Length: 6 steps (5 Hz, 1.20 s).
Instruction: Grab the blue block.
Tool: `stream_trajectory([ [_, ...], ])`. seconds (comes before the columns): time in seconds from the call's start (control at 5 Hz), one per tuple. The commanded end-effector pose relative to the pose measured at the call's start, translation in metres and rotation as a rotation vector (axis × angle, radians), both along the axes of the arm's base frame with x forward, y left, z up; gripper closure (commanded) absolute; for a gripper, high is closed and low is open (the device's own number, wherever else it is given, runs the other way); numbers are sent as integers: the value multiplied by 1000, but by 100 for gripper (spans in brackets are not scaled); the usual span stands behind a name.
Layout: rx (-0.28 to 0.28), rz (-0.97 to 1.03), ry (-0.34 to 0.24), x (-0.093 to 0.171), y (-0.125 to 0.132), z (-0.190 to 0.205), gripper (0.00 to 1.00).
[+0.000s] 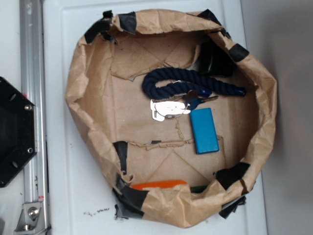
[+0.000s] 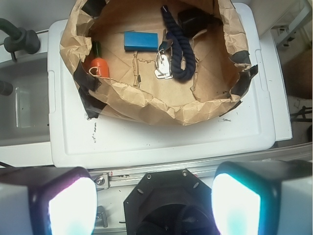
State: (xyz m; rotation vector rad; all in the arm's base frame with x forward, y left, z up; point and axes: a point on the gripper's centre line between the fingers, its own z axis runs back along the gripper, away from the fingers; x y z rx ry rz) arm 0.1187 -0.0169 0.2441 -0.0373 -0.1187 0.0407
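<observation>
In the exterior view the blue block (image 1: 204, 130) lay flat on the floor of the paper-lined basket (image 1: 88, 93), its long axis near vertical, just beside the metal clip (image 1: 168, 108) and below the navy rope (image 1: 190, 83). No gripper showed there.

In the wrist view the blue block (image 2: 141, 40) ran crosswise; an orange object (image 2: 99, 67) sat against the wall, and the gripper (image 2: 154, 205) hung wide open, well apart above the white surface (image 2: 161, 137).

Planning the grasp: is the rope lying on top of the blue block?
No, the rope lies apart from the blue block, whose whole top face shows uncovered.
</observation>
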Motion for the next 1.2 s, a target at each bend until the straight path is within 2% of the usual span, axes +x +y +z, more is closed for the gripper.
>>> stream_trajectory([
  [0.0, 0, 0, 0, 0, 0, 0, 0],
  [0.2, 29, -84, -39, 50, 12, -16, 0],
  [0.4, 58, -176, -60, 89, 13, -38, 0],
  [0.8, 73, -555, -48, 123, 3, -97, 0],
  [1.0, 44, -695, -28, 134, 10, -114, 0],
])
